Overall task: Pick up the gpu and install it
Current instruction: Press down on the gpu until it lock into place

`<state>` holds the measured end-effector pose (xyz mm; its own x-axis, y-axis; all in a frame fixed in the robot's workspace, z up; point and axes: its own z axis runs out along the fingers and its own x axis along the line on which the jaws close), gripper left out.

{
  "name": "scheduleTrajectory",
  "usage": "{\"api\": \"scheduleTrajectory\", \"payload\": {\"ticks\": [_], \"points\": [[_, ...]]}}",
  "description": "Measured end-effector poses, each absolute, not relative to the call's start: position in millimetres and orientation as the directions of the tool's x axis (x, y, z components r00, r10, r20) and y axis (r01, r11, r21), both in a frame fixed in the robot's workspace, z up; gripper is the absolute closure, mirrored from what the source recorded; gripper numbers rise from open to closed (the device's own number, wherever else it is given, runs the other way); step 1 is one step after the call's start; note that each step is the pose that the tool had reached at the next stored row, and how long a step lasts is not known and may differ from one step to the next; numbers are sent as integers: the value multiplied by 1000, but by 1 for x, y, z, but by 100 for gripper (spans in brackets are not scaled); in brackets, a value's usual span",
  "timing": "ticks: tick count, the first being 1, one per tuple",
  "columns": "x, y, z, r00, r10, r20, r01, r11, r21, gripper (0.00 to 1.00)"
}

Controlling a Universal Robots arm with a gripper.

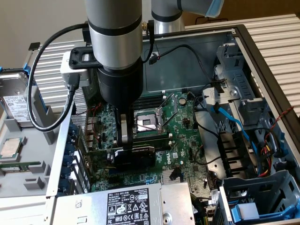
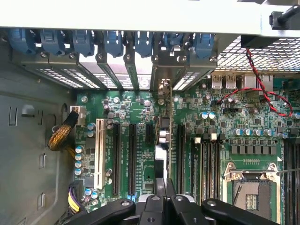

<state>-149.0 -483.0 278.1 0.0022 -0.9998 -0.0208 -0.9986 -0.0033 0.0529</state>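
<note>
The gpu [image 1: 133,157], a small card with a black cooler block, stands on edge inside the open PC case, low against the green motherboard [image 1: 185,140] among the expansion slots. My gripper [image 1: 125,145] reaches straight down from the arm and is shut on the card's upper edge. In the wrist view the gpu [image 2: 164,136] is edge-on, a thin strip between the long black slots, its silver bracket up at the case's rear wall. The gripper [image 2: 164,187] pinches this edge, its dark fingers [image 2: 152,201] pressed together.
The empty CPU socket [image 1: 147,123] lies just beyond the card. A grey power supply [image 1: 126,204] borders the near side, with a drive cage [image 1: 255,197] and blue cables [image 1: 234,126] on the exterior view's right. Blue slot clips [image 2: 112,42] line the rear wall. A red-black wire [image 2: 262,93] loops nearby.
</note>
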Motion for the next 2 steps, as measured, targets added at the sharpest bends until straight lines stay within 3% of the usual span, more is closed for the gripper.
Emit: {"api": "scheduleTrajectory", "payload": {"ticks": [2], "points": [[-149, -483, 278, 2, -1000, -21, -999, -3, 53, 89]]}}
